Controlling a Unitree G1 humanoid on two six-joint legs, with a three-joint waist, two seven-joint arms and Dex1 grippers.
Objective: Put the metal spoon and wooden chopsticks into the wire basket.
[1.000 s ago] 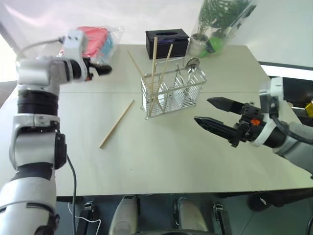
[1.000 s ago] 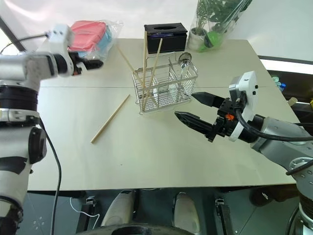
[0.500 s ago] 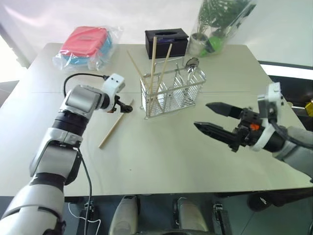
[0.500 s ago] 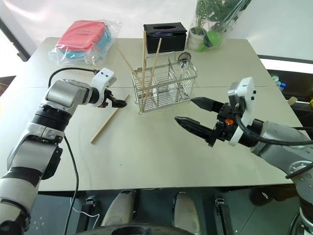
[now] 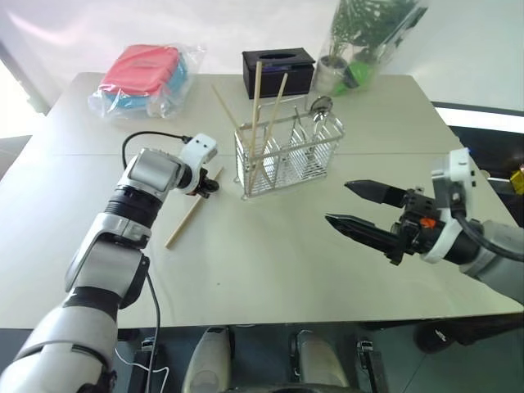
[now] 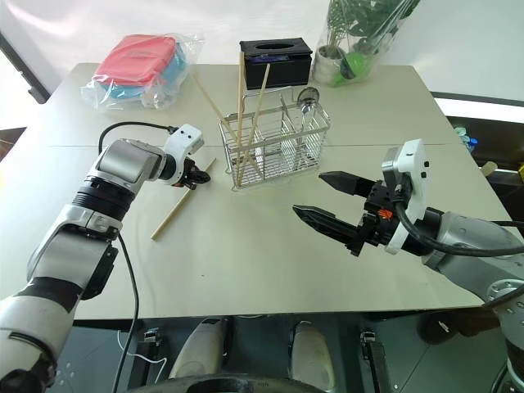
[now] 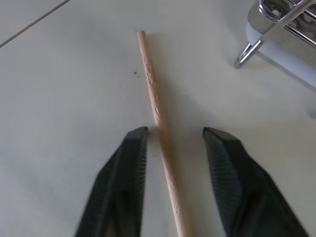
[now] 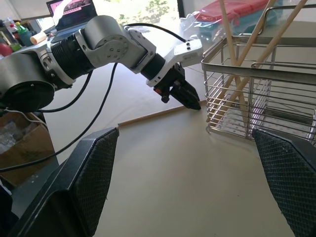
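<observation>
One wooden chopstick (image 5: 192, 210) lies loose on the table, left of the wire basket (image 5: 291, 151). My left gripper (image 5: 214, 187) is down at its far end, near the basket's corner. In the left wrist view the chopstick (image 7: 158, 113) runs between the two black fingers (image 7: 126, 173), which stand a little apart from it on each side, so the gripper (image 7: 175, 131) is open. Three chopsticks (image 5: 258, 106) lean in the basket's left end. The metal spoon (image 5: 322, 104) stands bowl-up in the right end. My right gripper (image 5: 337, 202) hovers open over the table, right of the basket.
A black tissue box (image 5: 278, 70) stands behind the basket. A bagged pink and blue bundle (image 5: 147, 74) lies at the back left, and a wrapped potted plant (image 5: 364, 41) stands at the back right. The table's (image 5: 270, 270) front half is bare.
My left arm swung down from the back left of the table to the loose chopstick, and its fingers now straddle the stick's far end. The right gripper barely moved.
</observation>
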